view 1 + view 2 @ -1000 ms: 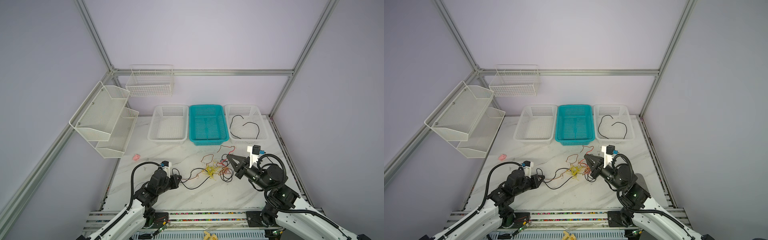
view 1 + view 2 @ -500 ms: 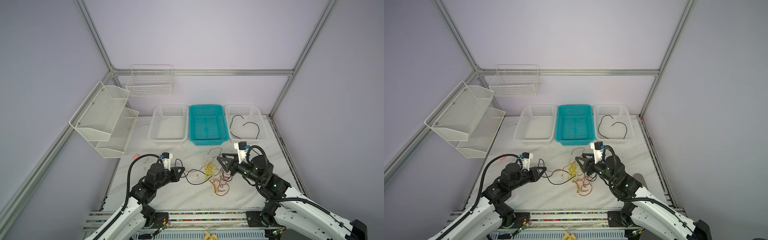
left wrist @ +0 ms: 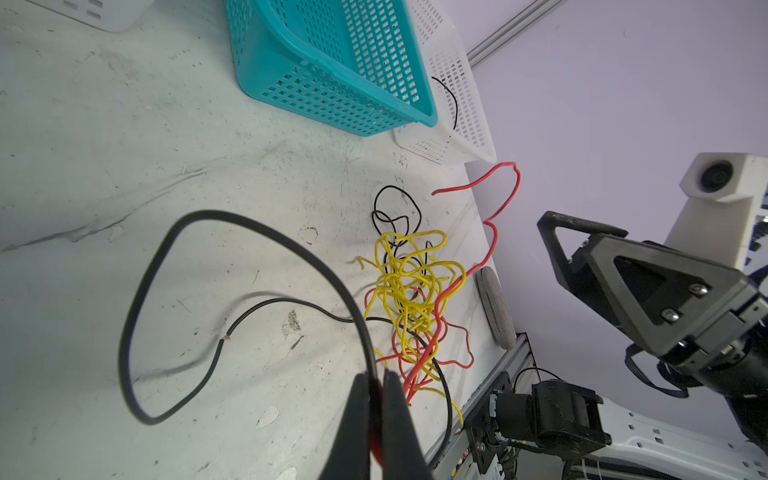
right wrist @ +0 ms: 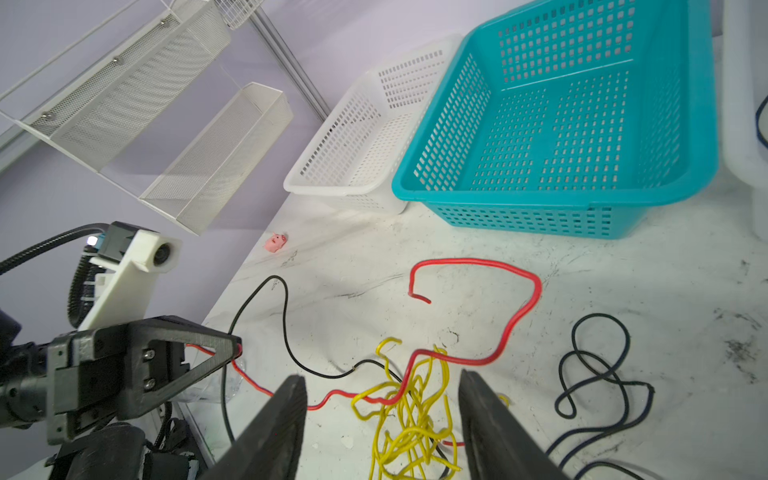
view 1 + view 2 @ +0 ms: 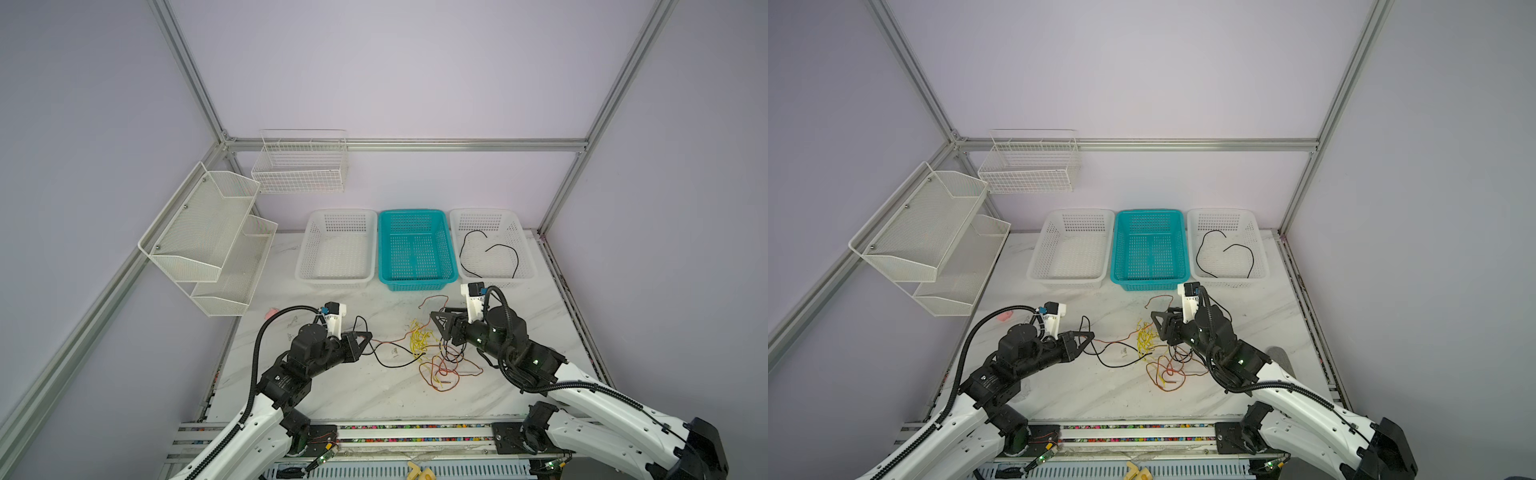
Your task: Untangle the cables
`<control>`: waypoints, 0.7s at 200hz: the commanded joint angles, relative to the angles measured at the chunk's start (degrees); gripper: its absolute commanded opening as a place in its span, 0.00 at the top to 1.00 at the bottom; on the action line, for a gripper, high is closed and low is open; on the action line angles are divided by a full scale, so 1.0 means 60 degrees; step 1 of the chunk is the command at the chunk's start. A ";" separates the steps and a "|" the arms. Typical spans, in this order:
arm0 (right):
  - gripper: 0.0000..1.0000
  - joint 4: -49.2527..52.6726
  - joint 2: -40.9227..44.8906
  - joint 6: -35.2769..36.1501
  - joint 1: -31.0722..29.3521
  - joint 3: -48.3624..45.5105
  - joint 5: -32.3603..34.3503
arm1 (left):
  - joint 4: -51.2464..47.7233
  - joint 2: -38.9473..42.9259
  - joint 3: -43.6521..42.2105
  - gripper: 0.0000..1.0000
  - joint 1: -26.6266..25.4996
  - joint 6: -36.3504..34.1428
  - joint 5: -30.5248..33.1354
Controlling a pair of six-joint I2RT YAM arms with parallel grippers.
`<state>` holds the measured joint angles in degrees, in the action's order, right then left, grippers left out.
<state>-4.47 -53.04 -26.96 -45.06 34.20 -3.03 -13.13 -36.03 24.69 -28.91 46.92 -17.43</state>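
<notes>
Worktop (image 5: pixel 332 390): pale marble pattern, filling the lower middle of both top views.
Cables (image 5: pixel 432 353): loose tangle of yellow, red and black on the worktop, lower centre in both top views, between the two end effectors.
Yellow cable (image 4: pixel 409 419): dense knot at the heart of the tangle.
Red cable (image 3: pixel 500 199): threaded through the yellow knot; free end curling toward the teal basket, another stretch running left to the left end effector.
Black cable (image 3: pixel 249 232): wide loop just beside the left end effector, trailing into the knot.
Left end effector (image 5: pixel 368 336): pinched tight on the red cable, left of the tangle, well above the worktop.
Right end effector (image 4: pixel 382 399): spread wide, gripping nothing, at the right edge of the tangle; fingers (image 4: pixel 282 424) either side of the yellow knot in the right wrist view.
Lone black cable (image 5: pixel 490 253): apart from the tangle, lying inside the right white basket (image 5: pixel 484 212), right of centre in both top views.
Teal basket (image 5: pixel 413 212): at the back of the worktop, between the right white basket and the left white basket (image 5: pixel 338 214).
Pink toy (image 4: pixel 275 242): near the worktop's left edge, well apart from the tangle.
</notes>
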 commanded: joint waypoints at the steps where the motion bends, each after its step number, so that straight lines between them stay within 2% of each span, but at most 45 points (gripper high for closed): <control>1: 0.39 -0.0602 -0.0584 -0.0509 -0.0034 0.0037 -0.0292 | 0.0679 0.0215 0.0701 1.00 0.0035 -0.0100 -0.0377; 35: 0.39 -0.0929 -0.1055 -0.0828 -0.0020 0.0083 -0.0364 | 0.0746 0.0615 0.0544 1.00 0.0036 -0.0242 -0.0209; 66: 0.39 -0.0932 -0.0768 -0.1014 0.0158 -0.0018 -0.0350 | 0.0834 0.0922 0.0383 1.00 0.0031 -0.0392 -0.0192; 88: 0.39 -0.1713 -0.1310 -0.1306 0.0387 -0.0058 -0.1238 | 0.1264 0.0782 0.0209 1.00 0.0037 -0.0252 -0.0436; 111: 0.39 -0.2400 -0.1940 -0.1603 0.0389 -0.0139 -0.1636 | 0.1567 0.0688 0.0135 1.00 0.0032 -0.0131 -0.0524; 122: 0.43 -0.2997 -0.1989 -0.1796 0.0391 -0.0351 -0.1782 | 0.1701 0.0701 0.0067 1.00 0.0038 -0.0103 -0.0579; 140: 0.57 -0.3638 -0.1933 -0.1862 0.0391 -0.0469 -0.2004 | 0.1843 0.0681 -0.0106 1.00 0.0030 -0.0045 -0.0670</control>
<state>-17.58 -65.36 -35.77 -42.83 32.67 -11.68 -8.01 -32.32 24.64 -28.91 45.98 -19.35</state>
